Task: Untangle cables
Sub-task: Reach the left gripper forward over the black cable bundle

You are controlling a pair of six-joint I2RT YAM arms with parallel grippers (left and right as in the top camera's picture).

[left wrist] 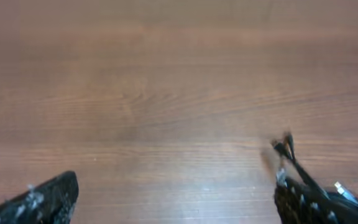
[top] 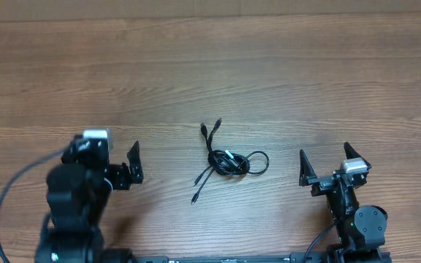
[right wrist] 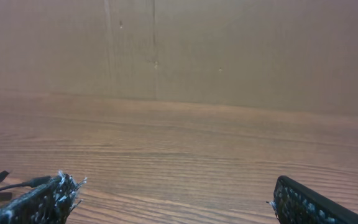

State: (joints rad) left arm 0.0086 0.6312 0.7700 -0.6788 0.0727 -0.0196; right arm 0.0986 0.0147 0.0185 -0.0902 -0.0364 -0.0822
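Wood-grain table point(top: 210, 66); plain brown wall point(right wrist: 229, 50) stands behind it

cables point(top: 225, 162): knot crossings too small overhead | left wrist view: blurred, edge-cropped

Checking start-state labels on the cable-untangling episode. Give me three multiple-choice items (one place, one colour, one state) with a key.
1. The knotted bundle of thin black cords lies:
A) near the middle of the tabletop
B) in its far-left corner
C) in its far-right corner

2. That tabletop is:
A) white plastic
B) brown wood grain
C) grey metal

3. The left fingers and right fingers are:
A) both open, empty
B) left shut on a cord
C) right shut on a cord

Key:
1 A, the overhead view shows the bundle mid-table.
2 B, brown grain shows in every view.
3 A, both pairs are spread wide with nothing between them.
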